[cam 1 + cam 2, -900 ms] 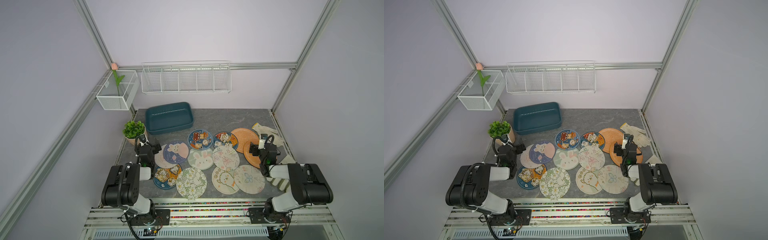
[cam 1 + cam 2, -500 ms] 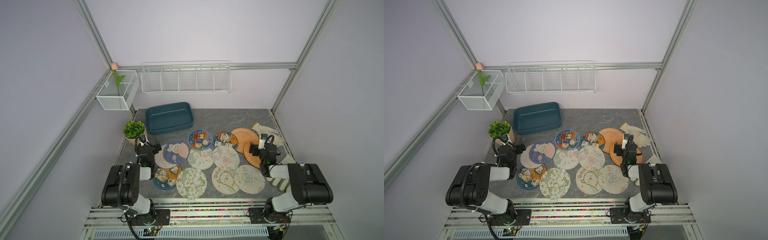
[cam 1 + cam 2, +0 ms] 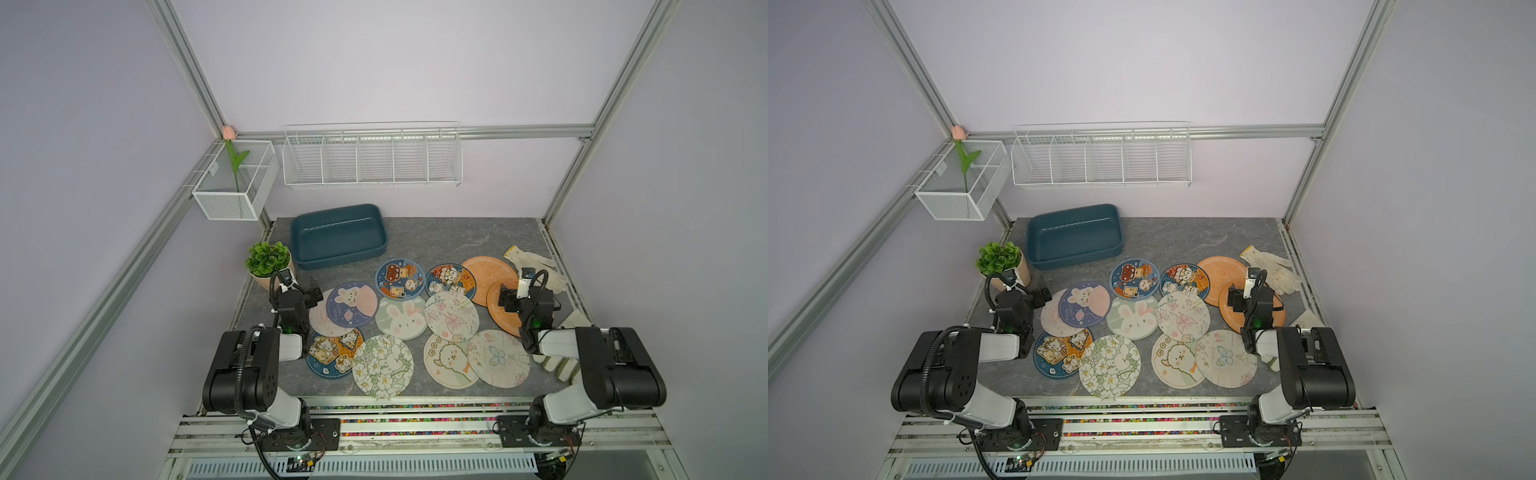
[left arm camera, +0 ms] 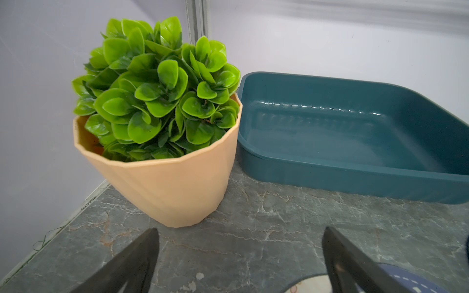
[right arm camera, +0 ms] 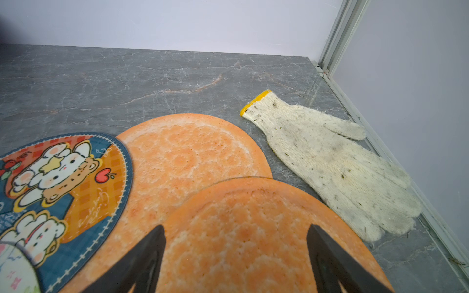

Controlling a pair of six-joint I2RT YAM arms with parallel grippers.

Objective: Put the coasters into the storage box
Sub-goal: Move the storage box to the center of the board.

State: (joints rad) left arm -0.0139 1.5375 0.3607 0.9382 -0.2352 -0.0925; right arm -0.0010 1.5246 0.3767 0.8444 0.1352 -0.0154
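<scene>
Desk [image 3: 457,237]: grey marble-look top, all the work is on it.

Storage box [image 3: 345,257]: dark teal tub at the far left of the desk, just beside the potted plant [image 3: 268,259]. The left wrist view shows its inside bare. No coaster is in it.

Coasters [image 3: 401,318]: I count twelve, all flat on the desk in front of the box, many overlapping at the edges. Two plain orange ones lie at the right end, the nearer orange coaster [image 5: 253,228] lapping over the farther one [image 5: 193,152].

Glove [image 5: 330,165]: off-white, beside the orange pair, not part of the job.

Right jaws: spread apart, empty, hanging over the nearer orange coaster.
Left jaws: spread wide, empty, over bare desk near the plant pot, with a coaster edge just under them.

Progress, judged: nothing stored yet. All twelve remain. The first pick looks about to begin, likely an orange one.
</scene>
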